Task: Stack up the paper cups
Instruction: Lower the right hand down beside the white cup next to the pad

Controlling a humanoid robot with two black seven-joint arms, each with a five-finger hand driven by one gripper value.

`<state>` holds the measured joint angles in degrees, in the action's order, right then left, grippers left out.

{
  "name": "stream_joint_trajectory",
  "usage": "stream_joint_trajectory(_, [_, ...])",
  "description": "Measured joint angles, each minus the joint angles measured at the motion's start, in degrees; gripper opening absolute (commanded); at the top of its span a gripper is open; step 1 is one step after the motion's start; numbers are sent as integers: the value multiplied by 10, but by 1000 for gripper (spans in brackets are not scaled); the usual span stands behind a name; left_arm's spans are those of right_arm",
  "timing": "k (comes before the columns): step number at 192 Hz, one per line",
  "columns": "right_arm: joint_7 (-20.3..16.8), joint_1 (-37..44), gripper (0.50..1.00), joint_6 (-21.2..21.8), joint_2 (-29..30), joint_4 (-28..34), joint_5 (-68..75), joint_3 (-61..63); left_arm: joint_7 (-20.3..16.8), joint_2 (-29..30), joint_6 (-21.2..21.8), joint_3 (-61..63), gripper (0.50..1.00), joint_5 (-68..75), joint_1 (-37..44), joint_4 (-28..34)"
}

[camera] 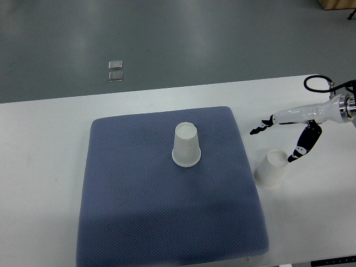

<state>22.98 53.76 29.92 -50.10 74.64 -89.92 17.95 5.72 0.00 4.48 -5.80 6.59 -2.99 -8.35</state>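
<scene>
Paper cups are light and crush easily, so I'd grip gently around the sidewall. One cup (186,144) stands upside down on the blue mat (128,206). The other cup (271,169) sits upside down on the bench (44,167) beside the mat, mouth down. The right hand (286,136) hovers just over it, fingers spread, holding nothing.

White table (44,144): blue-grey mat (144,222) centre; paper cup (271,168) just beside mat's right edge.
</scene>
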Motion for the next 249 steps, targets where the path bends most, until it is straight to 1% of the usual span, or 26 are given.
stream_joint_trajectory(44, [-2,-9,911,-49,5,-9,-47,-34,0,0,0,0,1000,0,0,0])
stream_joint_trajectory(79, [-2,-25,909,-73,6,-11,-64,-36,0,0,0,0,1000,0,0,0])
stream_joint_trajectory(127, [-2,-39,903,-114,23,-15,-89,-54,0,0,0,0,1000,0,0,0])
stream_joint_trajectory(146, [-7,-44,901,-130,26,-19,-95,-59,0,0,0,0,1000,0,0,0])
stream_joint_trajectory(249, [-22,-70,897,-163,56,-27,-121,-62,0,0,0,0,1000,0,0,0])
